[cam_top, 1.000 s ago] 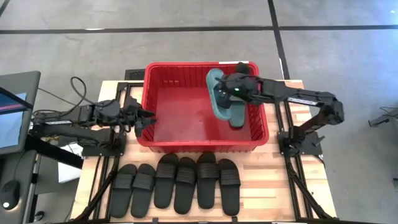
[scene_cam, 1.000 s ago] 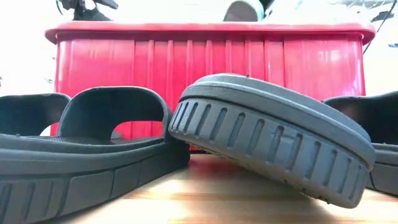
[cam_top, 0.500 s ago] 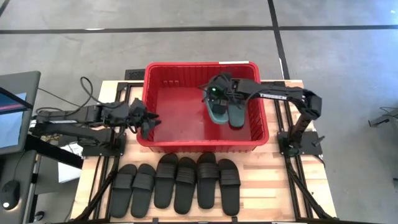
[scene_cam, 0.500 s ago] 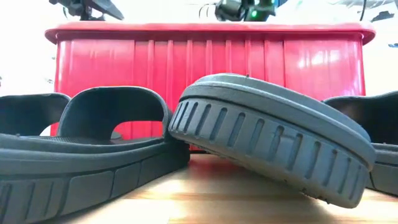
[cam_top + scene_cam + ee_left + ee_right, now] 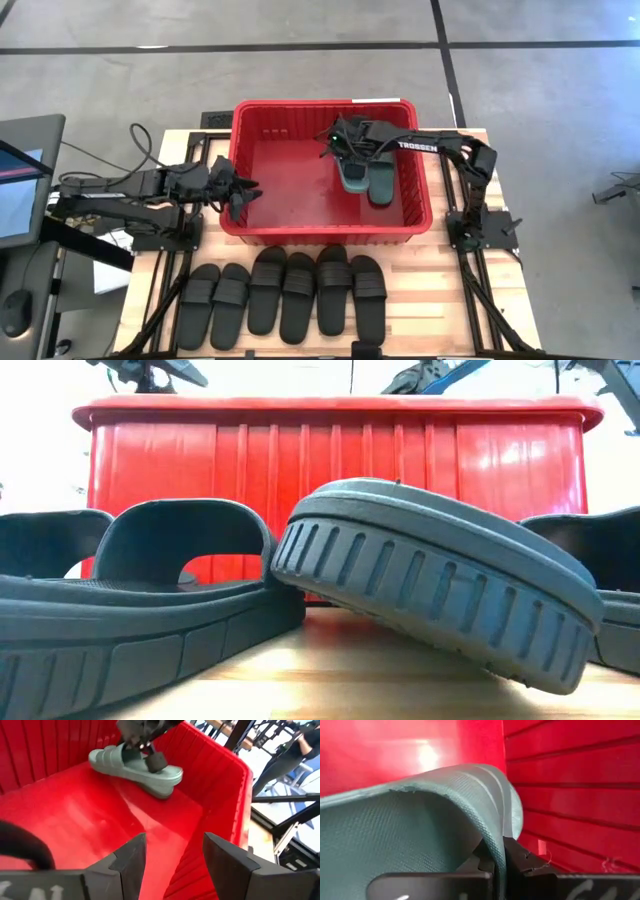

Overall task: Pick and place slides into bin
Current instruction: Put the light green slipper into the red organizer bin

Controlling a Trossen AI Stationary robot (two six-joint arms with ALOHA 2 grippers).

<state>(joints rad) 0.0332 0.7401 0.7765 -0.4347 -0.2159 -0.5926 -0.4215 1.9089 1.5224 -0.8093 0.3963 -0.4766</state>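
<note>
The red bin [image 5: 240, 160] stands at the table's middle. One teal slide lies on its floor near its right wall; another is held just above the floor, left of it. My right gripper [image 5: 343, 143] is down in the bin and shut on the left teal slide, which also shows in the left wrist view [image 5: 135, 766]. My left gripper [image 5: 243, 196] is open and empty above the bin's left wall; its fingers spread wide in the left wrist view [image 5: 172, 857]. Six black slides [image 5: 285, 295] lie in a row on the table near its front edge. My right gripper pinches the edge of the teal slide's strap [image 5: 500, 851] between its two fingers, one finger under the strap's arch and one on its ribbed outer side. The fingers come from above, slanting down from the bin's right. The slide's sole is just above the bin floor [image 5: 150, 785].
The bin's rolled rim [image 5: 330, 402] and ribbed front wall rise behind the black slides [image 5: 440, 580] in the low view. The bin's left half shows bare red floor [image 5: 285, 185]. A monitor [image 5: 20, 180] and cables stand left of the table.
My right gripper has carried the teal slide from above the bin's right part toward the left and down. The slide, then lifted and tilted, is now held low over the bin floor beside the other teal slide. My left gripper has shifted slightly right over the bin's left wall.
</note>
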